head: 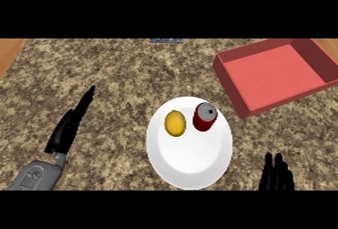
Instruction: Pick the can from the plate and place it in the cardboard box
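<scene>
- Your landmark is the round white plate [191,156], lying on the speckled brown stone counter [119,71].
- The red metal can with a grey top [205,117] sits on the plate, in its upper right part near the rim, with the top showing towards you.
- A yellow oval fruit [174,123] also sits on the plate, just left of the can with a small gap between them.
- The red open-topped rectangular box [274,74] lies up and right of the plate, close to its rim but apart from it.
- Your black left hand [69,125] is well left of the plate, released, with its fingers straight.
- Your black right hand [276,174] is below and right of the plate at the lower edge, released, with its fingers up.
</scene>
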